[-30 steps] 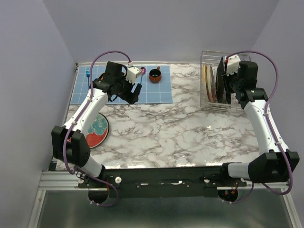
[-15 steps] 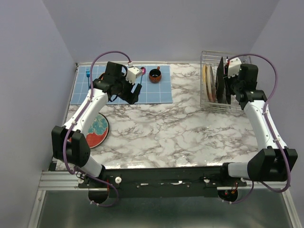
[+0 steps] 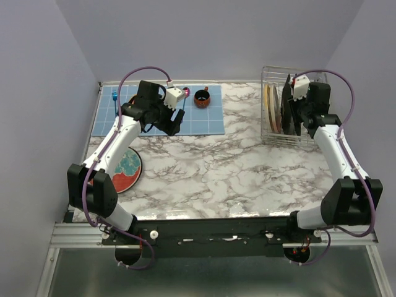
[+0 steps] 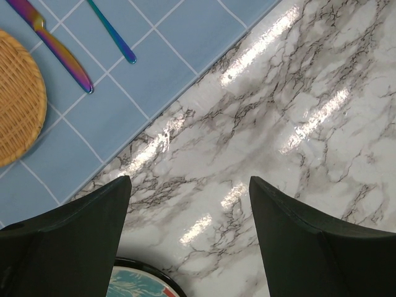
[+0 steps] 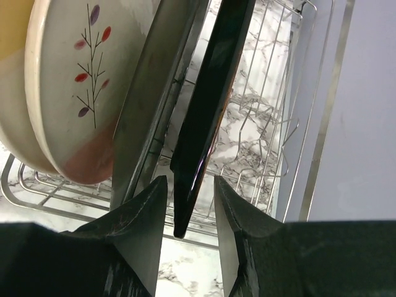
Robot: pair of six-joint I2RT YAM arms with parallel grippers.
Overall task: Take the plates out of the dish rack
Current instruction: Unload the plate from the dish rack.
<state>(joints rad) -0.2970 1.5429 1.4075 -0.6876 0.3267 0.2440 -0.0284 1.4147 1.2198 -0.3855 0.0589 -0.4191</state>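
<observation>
Since a second ago the right arm has drawn its elbow in and nudged its hand a little further over the dish rack; the left arm has not moved.

In the right wrist view the right hand straddles the lower edge of a black plate, one finger on each side, narrowed close to it. Thin slivers of gap seem to show, so it cannot be told whether the pads already press. That placement suits lifting this outermost plate clear of the wire dividers first. Beside it stand a grey-looking plate and a cream plate with a sprig, both upright in the rack.

The left hand hangs wide and empty over the tabletop by the blue mat, probably waiting. A red plate with a teal centre already lies flat near the left arm.

The tabletop is glossy marble-patterned, with the rack at its far right corner. Plain lavender walls close it in.
</observation>
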